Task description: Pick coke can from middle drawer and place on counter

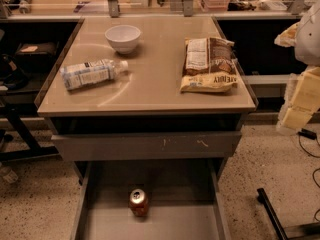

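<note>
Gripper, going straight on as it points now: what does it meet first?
The gripper, at the right edge beside the counter, seems to point down; likely the floor first, not the coke can, though depth is unclear.

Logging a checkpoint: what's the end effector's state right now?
End effector: at the right edge beside the counter; open or closed cannot be told. The coke can sits in the middle drawer.

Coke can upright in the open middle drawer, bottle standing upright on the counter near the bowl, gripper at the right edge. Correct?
No: the camera view shows the bottle lying on its side on the counter. The rest holds: coke can upright in the middle drawer, bowl nearby, gripper at the right edge.
</note>
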### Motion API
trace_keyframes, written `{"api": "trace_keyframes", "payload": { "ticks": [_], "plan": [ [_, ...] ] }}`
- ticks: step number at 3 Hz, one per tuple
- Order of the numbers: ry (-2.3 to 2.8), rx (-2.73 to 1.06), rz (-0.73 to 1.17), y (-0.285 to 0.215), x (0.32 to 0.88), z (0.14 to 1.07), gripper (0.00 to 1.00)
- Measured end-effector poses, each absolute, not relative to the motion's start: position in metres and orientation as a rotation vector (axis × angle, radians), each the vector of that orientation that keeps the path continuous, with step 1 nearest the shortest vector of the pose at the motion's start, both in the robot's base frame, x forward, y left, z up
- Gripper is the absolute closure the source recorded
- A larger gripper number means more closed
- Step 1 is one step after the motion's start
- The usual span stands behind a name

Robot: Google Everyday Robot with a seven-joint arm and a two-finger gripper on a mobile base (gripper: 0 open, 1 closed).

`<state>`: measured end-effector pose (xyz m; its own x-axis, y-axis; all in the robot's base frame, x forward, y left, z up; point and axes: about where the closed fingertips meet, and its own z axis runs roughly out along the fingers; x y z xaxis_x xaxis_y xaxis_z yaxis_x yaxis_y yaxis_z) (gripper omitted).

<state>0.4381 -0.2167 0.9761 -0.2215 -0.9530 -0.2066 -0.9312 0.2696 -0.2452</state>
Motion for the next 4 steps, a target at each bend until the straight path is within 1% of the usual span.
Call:
{"api": "trace_keyframes", "payload": {
  "ticks": [1, 2, 3, 4],
  "plan": [
    [2.232, -1.725, -0.098, -0.217, 0.438, 0.976, 0.0],
    [2.234, -1.737, -0.03, -0.206, 0.429, 0.956, 0.0],
    [2.223, -1.733, 0.102, -0.175, 0.41, 0.912, 0.0],
    [2.201, -1.757, 0.264, -0.139, 0.39, 0.846, 0.0]
  ]
}}
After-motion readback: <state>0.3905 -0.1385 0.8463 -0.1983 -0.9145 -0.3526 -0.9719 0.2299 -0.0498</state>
